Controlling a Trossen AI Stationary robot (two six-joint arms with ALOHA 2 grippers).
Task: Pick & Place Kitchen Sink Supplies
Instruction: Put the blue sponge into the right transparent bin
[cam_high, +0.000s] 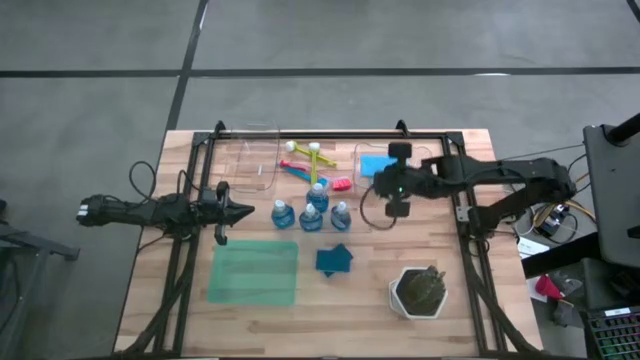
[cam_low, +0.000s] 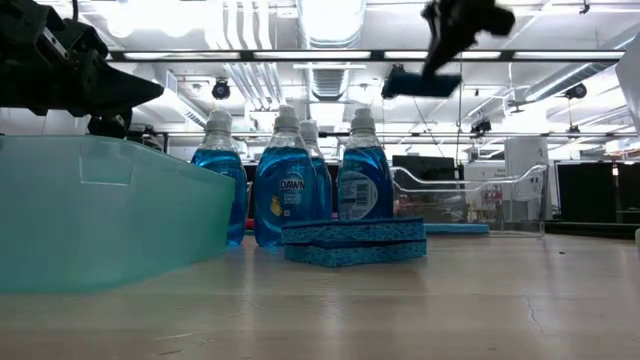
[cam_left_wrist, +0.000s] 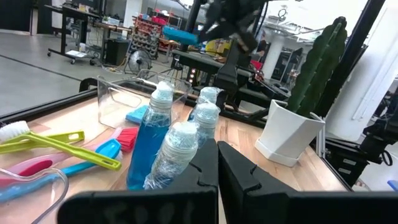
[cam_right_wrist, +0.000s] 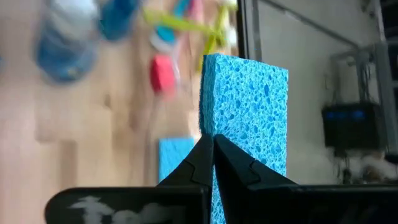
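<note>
High view, L to R: left gripper (cam_high: 243, 212) sits by the table's left side, fingers fully together, holding nothing, tips pointing at the bottles. Green bin (cam_high: 254, 272) is in front of it, a clear bin (cam_high: 250, 160) behind.

Center: four dish soap bottles (cam_high: 311, 211) clustered upright. Probably the heaviest items; clear plastic is likely slick, so I'd grab the body below the cap, not the cap itself. Brushes (cam_high: 305, 162) lie behind them; light, stiff, thin, so prob pinch mid-handle. Dark blue sponges (cam_high: 334, 260) are stacked in front of the bottles.

Right: right gripper (cam_high: 397, 183) is clamped tight on a light blue sponge (cam_right_wrist: 249, 112), pinching one edge so it stands up beyond the tips, raised above the right clear bin (cam_high: 372, 185). Another light blue sponge (cam_high: 375, 165) already lies in that bin. Sponge = very light, soft, compressible, grippy; an edge pinch holds OK, but it may flop or cling on release. White pot (cam_high: 419, 292) front right, not a target.
</note>
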